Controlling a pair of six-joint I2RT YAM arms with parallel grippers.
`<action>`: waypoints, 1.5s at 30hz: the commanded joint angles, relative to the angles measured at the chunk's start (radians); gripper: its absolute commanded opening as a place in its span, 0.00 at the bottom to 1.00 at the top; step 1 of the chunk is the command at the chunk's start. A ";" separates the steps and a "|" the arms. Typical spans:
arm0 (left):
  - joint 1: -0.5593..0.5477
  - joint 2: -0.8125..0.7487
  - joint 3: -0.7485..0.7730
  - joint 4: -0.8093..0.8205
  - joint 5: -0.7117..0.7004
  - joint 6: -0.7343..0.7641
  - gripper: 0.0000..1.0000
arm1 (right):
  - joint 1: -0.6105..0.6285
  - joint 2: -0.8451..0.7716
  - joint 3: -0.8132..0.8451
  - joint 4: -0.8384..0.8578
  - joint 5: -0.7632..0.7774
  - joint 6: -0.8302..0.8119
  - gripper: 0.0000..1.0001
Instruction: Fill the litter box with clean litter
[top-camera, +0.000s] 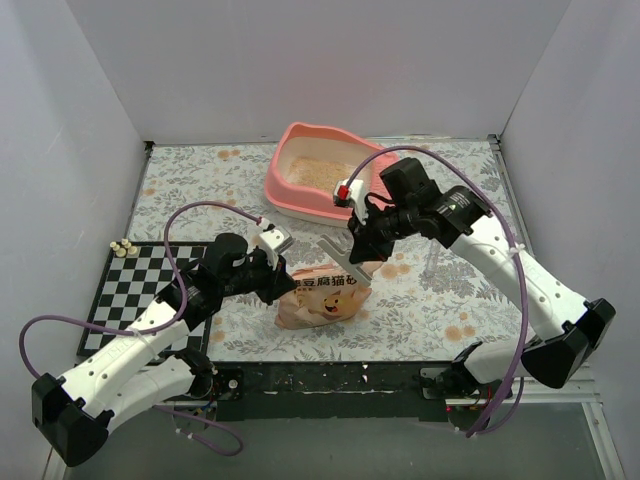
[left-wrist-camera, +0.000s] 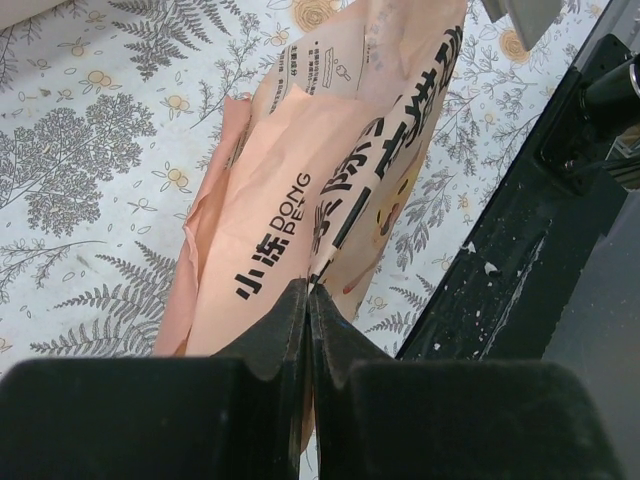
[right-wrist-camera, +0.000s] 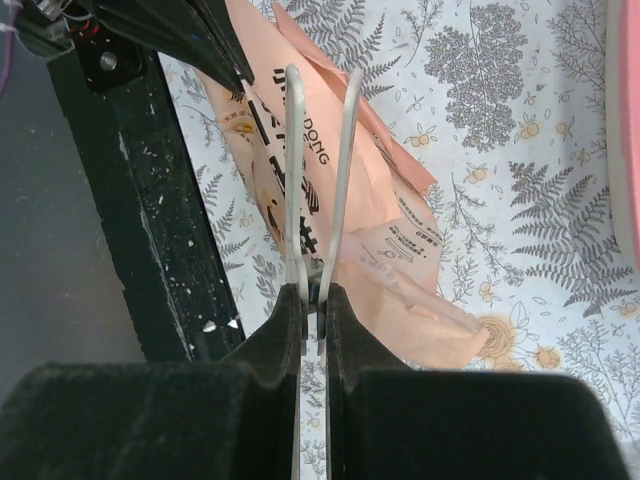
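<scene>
The pink litter box (top-camera: 284, 165) stands at the back centre, and tan clean litter (top-camera: 318, 172) lies on its base. Its rim also shows in the right wrist view as a pink litter box edge (right-wrist-camera: 630, 130). An orange-tan printed bag (top-camera: 325, 303) lies on the floral table between the arms. My left gripper (top-camera: 283, 275) is shut on the bag (left-wrist-camera: 330, 170), pinching its thin edge at the left gripper tips (left-wrist-camera: 308, 288). My right gripper (top-camera: 355, 245) is shut on a white two-pronged tool (right-wrist-camera: 292, 180), held at the right gripper tips (right-wrist-camera: 318, 292). The prongs reach over the bag (right-wrist-camera: 370, 180).
A checkerboard mat (top-camera: 130, 290) lies at the left with small white pieces (top-camera: 123, 247) at its far corner. A black strip (top-camera: 330, 380) runs along the table's near edge. White walls close in the left, back and right sides.
</scene>
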 joint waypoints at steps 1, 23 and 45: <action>0.000 -0.003 -0.015 0.005 -0.040 -0.001 0.00 | 0.047 0.039 0.085 -0.027 0.053 -0.088 0.01; 0.000 -0.050 -0.032 0.031 -0.051 -0.004 0.00 | 0.167 0.144 0.240 -0.075 0.139 -0.246 0.01; 0.000 -0.058 -0.038 0.042 -0.077 -0.003 0.00 | 0.167 0.113 -0.014 -0.053 0.185 -0.321 0.01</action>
